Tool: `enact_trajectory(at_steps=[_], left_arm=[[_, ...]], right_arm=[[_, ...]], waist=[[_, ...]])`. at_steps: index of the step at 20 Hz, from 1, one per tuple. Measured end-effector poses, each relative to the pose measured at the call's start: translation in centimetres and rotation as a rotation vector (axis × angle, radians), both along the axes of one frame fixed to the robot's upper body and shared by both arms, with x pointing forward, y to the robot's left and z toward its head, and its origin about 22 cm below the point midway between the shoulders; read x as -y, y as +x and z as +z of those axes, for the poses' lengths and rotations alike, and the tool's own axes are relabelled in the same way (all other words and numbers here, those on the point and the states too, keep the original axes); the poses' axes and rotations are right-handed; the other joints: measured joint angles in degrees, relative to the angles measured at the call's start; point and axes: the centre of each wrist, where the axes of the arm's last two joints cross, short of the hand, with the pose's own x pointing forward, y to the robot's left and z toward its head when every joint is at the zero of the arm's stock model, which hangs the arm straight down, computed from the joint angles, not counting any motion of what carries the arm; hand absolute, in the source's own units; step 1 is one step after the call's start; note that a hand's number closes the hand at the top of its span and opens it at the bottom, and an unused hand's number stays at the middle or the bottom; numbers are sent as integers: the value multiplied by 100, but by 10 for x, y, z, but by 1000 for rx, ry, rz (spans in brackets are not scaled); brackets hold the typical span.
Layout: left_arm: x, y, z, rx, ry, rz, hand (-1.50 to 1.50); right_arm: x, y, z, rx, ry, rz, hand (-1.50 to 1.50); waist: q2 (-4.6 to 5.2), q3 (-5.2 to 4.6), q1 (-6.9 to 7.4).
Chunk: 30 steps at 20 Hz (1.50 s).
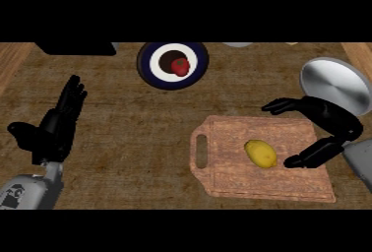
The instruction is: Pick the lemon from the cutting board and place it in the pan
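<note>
A yellow lemon (261,153) lies on the brown wooden cutting board (232,182) at the right of the counter. My right hand (328,122) hovers over the board's right edge with fingers and thumb spread wide, the lemon lying just left of its fingertips and untouched. The round silver pan (335,83) sits behind that hand at the far right, partly hidden by it. My left hand (56,125) rests open at the left, fingers pointing up, far from the board.
A dark blue and white plate (156,69) with a red fruit (179,66) on it stands at the back centre. A black object (76,47) lies at the back left. Wooden edges border the counter on both sides.
</note>
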Motion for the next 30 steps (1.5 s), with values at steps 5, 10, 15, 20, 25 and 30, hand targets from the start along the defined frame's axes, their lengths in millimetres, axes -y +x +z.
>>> enact_trajectory(at_steps=[5, 10, 15, 20, 25, 30], left_arm=[[4, 5, 1, 17, 2, -20, 0], [10, 11, 1, 15, 4, -33, 0], [8, 16, -3, 6, 2, -31, 0], [3, 20, 1, 2, 4, -23, 0], [1, 19, 0, 3, 7, -13, 0], [-9, 15, -4, -5, 3, -11, 0]], right_arm=[[45, 16, 56, 156, -186, -36, -150], [52, 25, 106, 294, -403, -9, -150], [44, 37, 134, 379, -477, 15, -150], [20, 44, 133, 434, -497, 64, -150], [0, 41, 126, 410, -503, 149, -150], [-16, 31, 118, 391, -512, 232, -150]], waist=[[3, -6, 78], [-8, -18, 111], [-30, -25, 84], [-61, -29, 28], [-83, -31, -35], [-96, -32, -69]])
